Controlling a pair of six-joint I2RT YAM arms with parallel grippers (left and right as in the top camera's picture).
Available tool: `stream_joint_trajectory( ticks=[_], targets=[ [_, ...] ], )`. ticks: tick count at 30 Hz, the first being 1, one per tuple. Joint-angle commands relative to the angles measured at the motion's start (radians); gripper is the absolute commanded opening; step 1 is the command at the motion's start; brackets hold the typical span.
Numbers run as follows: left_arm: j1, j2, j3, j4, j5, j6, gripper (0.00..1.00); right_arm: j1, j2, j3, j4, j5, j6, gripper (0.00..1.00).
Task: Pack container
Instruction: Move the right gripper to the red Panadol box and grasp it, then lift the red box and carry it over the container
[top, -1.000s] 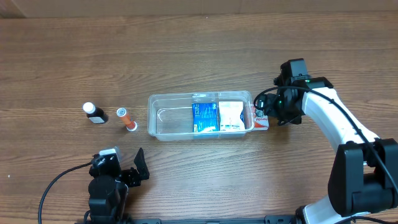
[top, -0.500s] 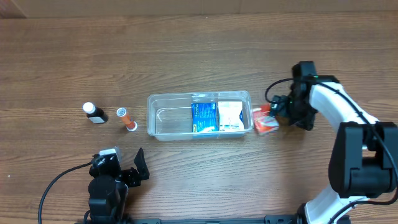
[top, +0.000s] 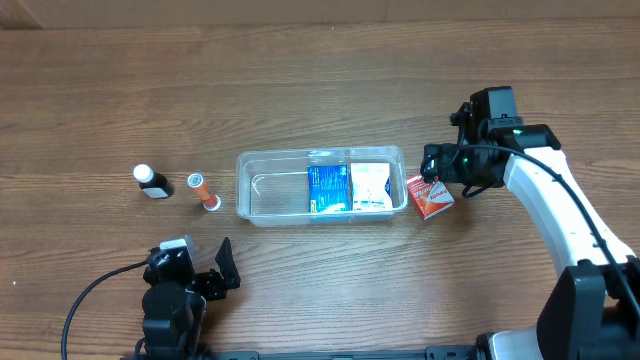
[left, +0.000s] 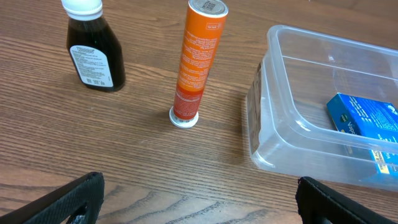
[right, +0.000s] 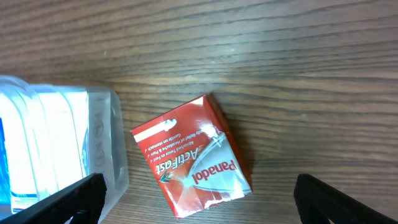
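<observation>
The wood surface (top: 320, 80) carried everything. The container (top: 272, 196) sat mid-surface, long axis parallel to the near and far edges. It held 2 boxes, a blue box (top: 329, 188) and a white box (top: 371, 186), side by side in the half toward the right edge; the half toward the left edge was bare.

The right gripper (top: 447, 168) hung just off the container's right short end, jaws spread wide, holding nothing. The left gripper (top: 218, 275) sat by the near edge toward the near-left corner, jaws also wide and empty, well apart from all items.

The red box (top: 431, 197) lay flat on the surface outside the container, just beside that right short end, below the right jaws and between them. Its edges ran skewed to the container's walls. The right arm was clearly nearer. Likely next: close on the red box, lift it, carry it toward the left edge over the rim. The skew probably called for a wrist turn first.

The dark bottle (top: 152, 182) and orange tube (top: 203, 192) stood toward the left edge, near each other, apart from the container.

The right wrist view alone showed the "Panadol ActiFast" print and the box corner close to the container wall; I could not tell whether they touched. The left wrist view showed the bottle and tube upright. Only the overhead view showed both arms.
</observation>
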Motion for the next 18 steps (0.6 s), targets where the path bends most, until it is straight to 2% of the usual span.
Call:
stream_joint_trajectory(
  ticks=[1,8,13,18],
  targets=[
    [0.007,-0.009,-0.004,0.004,0.005,-0.014,1.0,0.006,0.039,-0.031,0.029,-0.032,-0.048,0.99],
    [0.007,-0.008,-0.004,0.004,0.005,-0.014,1.0,0.005,0.161,-0.085,0.091,-0.037,-0.047,0.95],
    [0.007,-0.008,-0.004,0.004,0.005,-0.014,1.0,-0.029,0.179,-0.14,0.2,0.079,0.095,0.95],
    [0.007,-0.008,-0.004,0.004,0.005,-0.014,1.0,-0.117,0.179,-0.141,0.193,0.086,0.195,0.9]
  ],
)
